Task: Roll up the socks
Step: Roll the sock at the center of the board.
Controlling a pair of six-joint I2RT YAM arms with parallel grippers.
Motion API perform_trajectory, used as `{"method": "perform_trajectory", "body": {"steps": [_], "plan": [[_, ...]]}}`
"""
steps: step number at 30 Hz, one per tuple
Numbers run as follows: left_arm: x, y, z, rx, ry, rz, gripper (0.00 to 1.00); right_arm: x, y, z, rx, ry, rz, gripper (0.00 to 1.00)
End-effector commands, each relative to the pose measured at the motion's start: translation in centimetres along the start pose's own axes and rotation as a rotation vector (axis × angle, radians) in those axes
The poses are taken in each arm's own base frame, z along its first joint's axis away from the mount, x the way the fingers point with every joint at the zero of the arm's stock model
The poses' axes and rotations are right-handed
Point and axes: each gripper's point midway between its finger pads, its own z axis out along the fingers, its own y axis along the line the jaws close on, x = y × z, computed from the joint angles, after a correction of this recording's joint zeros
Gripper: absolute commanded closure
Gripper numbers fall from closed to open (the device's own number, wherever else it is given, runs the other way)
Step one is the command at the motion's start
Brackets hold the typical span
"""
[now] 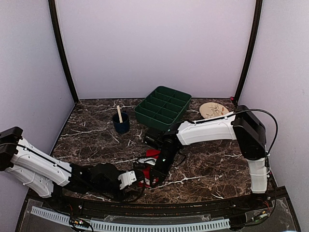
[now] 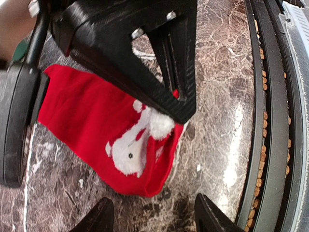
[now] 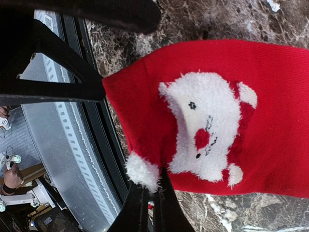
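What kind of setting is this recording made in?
Likely a robot test booth, not a home: plain pale walls enclose a dark marble-patterned tabletop, with a white-and-black left arm and right arm mounted at its near edge.

sock (image 3: 212, 116): bright red, white fuzzy patch; table (image 1: 96, 140): dark brown marble, white veins; tray (image 1: 149, 121): green; cup (image 1: 121, 124): navy

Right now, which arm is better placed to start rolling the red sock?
The right. The right gripper is shut on the white-patched end of the red sock, so it could likely start the roll. The left gripper is open beside that end, holding nothing.
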Motion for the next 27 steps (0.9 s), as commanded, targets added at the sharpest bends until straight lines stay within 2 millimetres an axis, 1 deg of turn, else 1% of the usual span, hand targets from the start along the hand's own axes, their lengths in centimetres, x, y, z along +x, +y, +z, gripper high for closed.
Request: {"method": "perform_trajectory", "body": {"steps": [1,4,8,10,13,14,21,27], "plan": [[-2.7,0.1,0.2,-0.012,-0.071,0.054,0.41,-0.6,0.1,0.0,-0.028,-0.005,-0.01,1.0],[-3.3,0.2,0.4,-0.018,-0.077,0.067,0.43,-0.6,0.2,0.1,-0.035,-0.003,-0.008,1.0],[-3.6,0.2,0.5,-0.014,-0.082,0.083,0.46,-0.8,0.2,0.2,-0.041,-0.002,-0.007,1.0],[-3.4,0.0,0.5,-0.004,-0.077,0.09,0.48,-0.8,0.2,0.2,-0.042,-0.002,-0.007,1.0],[-2.9,-0.4,0.6,0.018,-0.061,0.095,0.55,-0.8,0.2,0.2,-0.044,-0.002,-0.005,1.0],[-2.7,-0.6,0.7,0.025,-0.054,0.097,0.56,-0.7,0.2,0.1,-0.044,-0.002,-0.005,1.0],[-1.8,-0.8,1.0,0.038,-0.024,0.11,0.55,-0.8,0.3,0.0,-0.049,-0.001,-0.003,1.0],[-1.5,-0.3,1.6,-0.001,0.0,0.139,0.54,-0.7,0.3,0.0,-0.052,0.006,-0.002,1.0]]}}
